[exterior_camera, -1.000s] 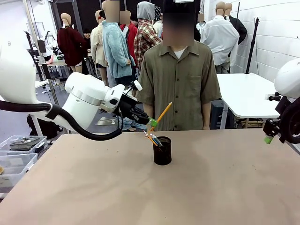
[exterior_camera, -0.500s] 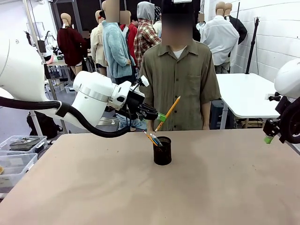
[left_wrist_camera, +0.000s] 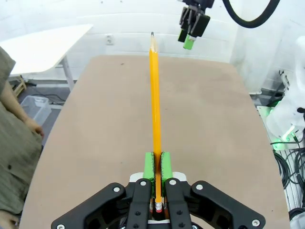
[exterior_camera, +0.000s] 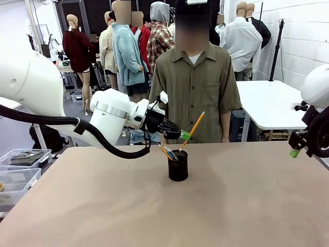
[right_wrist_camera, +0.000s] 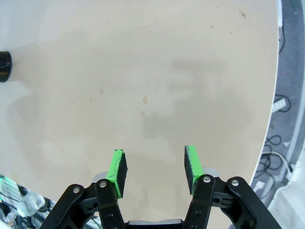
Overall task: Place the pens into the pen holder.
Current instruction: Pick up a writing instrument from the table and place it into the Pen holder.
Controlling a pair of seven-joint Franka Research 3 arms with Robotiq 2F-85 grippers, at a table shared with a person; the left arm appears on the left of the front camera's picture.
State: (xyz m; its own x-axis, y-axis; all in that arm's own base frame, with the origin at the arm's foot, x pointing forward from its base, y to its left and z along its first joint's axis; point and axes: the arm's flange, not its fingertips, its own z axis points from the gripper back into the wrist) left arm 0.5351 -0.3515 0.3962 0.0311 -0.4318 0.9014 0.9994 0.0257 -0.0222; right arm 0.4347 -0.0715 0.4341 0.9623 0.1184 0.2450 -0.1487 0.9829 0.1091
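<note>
While unlabelled, yellow pencil point(left_wrist_camera: 154, 102) in left claw point(left_wrist_camera: 157, 167).

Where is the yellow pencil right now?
In the front view the yellow pencil is clamped in the left gripper, tilted in the air just above and right of the pen holder, near the table's far edge.

Yellow-orange pencil point(exterior_camera: 194, 126); black mesh holder point(exterior_camera: 178, 165); tan table point(exterior_camera: 247, 206); pads point(left_wrist_camera: 165, 164) green.

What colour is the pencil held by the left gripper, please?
Yellow-orange; the pencil in the left gripper shows best in the left wrist view.
</note>
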